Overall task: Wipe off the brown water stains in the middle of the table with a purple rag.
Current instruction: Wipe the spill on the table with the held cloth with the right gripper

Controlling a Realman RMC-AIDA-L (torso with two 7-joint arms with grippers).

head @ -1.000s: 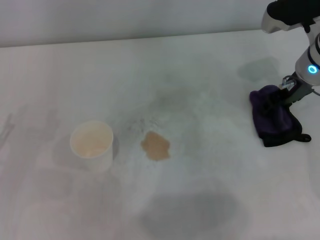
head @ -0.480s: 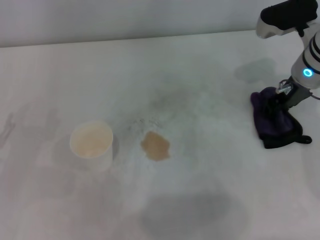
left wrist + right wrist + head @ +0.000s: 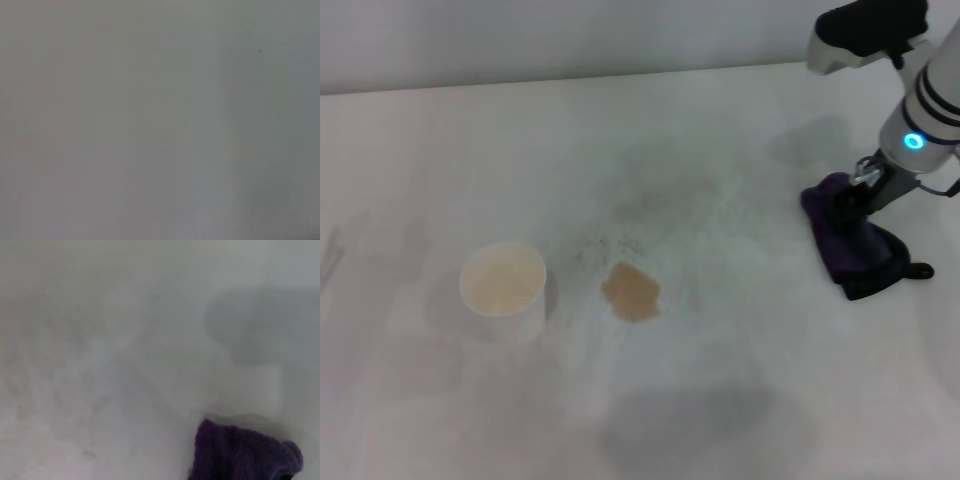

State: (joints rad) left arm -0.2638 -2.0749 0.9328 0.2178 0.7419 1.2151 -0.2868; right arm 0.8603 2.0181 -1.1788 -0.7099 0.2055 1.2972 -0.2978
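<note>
Right gripper point(image 3: 853, 195) down at the far right of the table point(image 3: 740, 100), pinching the far-left end of the purple rag point(image 3: 855, 248); cloth bunched under it, black edge and loop trailing toward the right edge. Brown water stain point(image 3: 631, 291) out in the middle, well apart from the rag to its left and somewhat nearer the robot. White paper cup point(image 3: 504, 289) standing upright just left of the stain, close enough to matter. Left gripper not in view anywhere; left wrist camera showing only a blank grey field.

Step in hand, by the look of it: carrying or dragging the rag leftward to the stain, none of the wiping done yet.

To do it well:
- Keep the pinch firm on a thick fold, so no cloth slips out during the drag.
- Bring the bulk of the rag, not the thin black edge, flat over the blotch.
- Press down lightly and sweep across the stain from the right, stopping short of the cup to avoid tipping it.
- Cover the whole irregular outline, including the lower lobe; probably more than one pass.
- Ignore the faint grey speckles just beyond the stain and the broad shadows on the table.

In the right wrist view, only a purple corner of the rag point(image 3: 245, 452) showing.
</note>
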